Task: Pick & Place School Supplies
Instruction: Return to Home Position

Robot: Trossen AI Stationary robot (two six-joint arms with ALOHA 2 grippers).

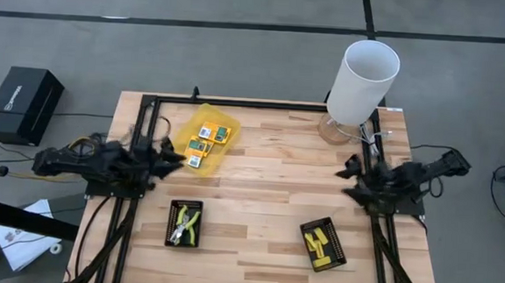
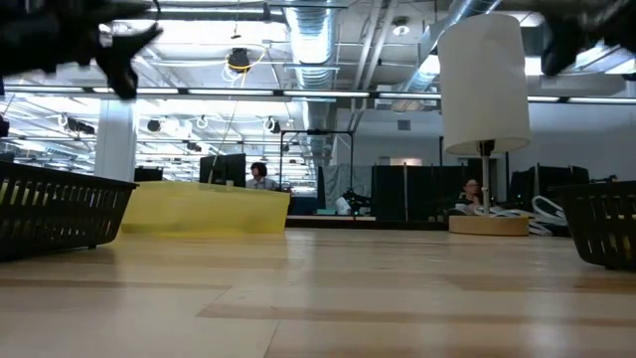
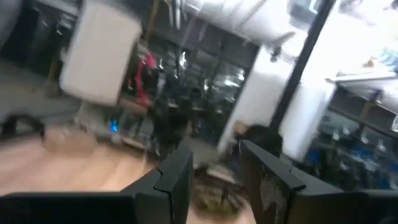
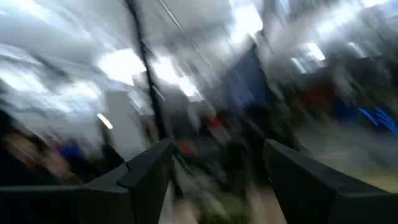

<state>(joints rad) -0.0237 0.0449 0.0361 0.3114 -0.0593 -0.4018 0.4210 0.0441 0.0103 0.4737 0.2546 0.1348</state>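
In the high view, the small flat yellow-orange-green packets [image 1: 203, 142] lie inside the translucent yellow container [image 1: 220, 118] on the table's far left. The plier-like tool [image 1: 185, 227] with yellow-green handles lies in the near-left black tray [image 1: 171, 222]. The stubby yellow pieces [image 1: 318, 243] lie in the near-right black tray [image 1: 338, 249]. My left gripper [image 1: 174, 159] hangs open above the table just left of the container, its fingers apart in the left wrist view [image 3: 214, 168]. My right gripper [image 1: 349, 170] hovers open at the right side [image 4: 217, 163]. Both are empty.
A tall white cylindrical lamp [image 1: 362, 81] stands on a round base at the far right corner, and also shows in the low view [image 2: 484, 85]. A black frame runs along the table's far and side edges [image 1: 263, 105]. Bare wood lies in the middle [image 1: 268, 182]. A black box [image 1: 25, 103] sits off the table, left.
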